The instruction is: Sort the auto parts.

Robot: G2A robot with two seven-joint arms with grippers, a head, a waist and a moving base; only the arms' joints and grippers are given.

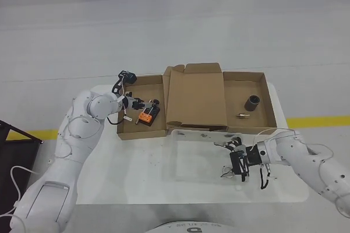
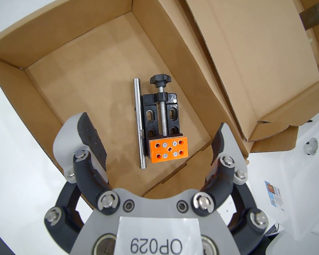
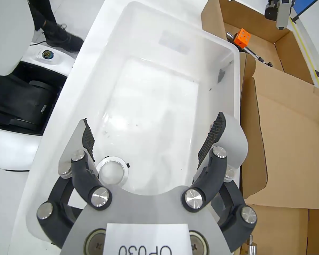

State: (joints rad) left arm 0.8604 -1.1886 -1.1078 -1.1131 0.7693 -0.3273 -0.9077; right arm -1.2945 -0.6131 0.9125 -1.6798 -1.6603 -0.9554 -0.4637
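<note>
Top view: the left gripper point(image 1: 138, 106) hangs over the cardboard box point(image 1: 140, 135), the orange-and-black vise point(image 1: 147, 115) just beyond its jaws; the right gripper point(image 1: 237, 166) hangs above the white tray point(image 1: 192, 135). Left wrist view: the jaws stand wide, with the vise and a steel rod point(image 2: 138, 123) between them, lower down; right wrist view: the jaws stand wide, with a metal ring point(image 3: 112, 172) beside one finger's base.

Your right gripper point(image 3: 153, 120) hangs over the white tray point(image 3: 154, 35) with its fingers point(image 3: 88, 136) spread wide apart. A silver ring point(image 3: 113, 172) lies on the tray floor just beside one finger. On the far side of the tray, just beside its rim, you have the cardboard box point(image 3: 281, 112) with its flaps open. The orange vise point(image 3: 243, 37) sits in the box's left compartment, and the left gripper point(image 3: 279, 11) hangs above that compartment.
</note>
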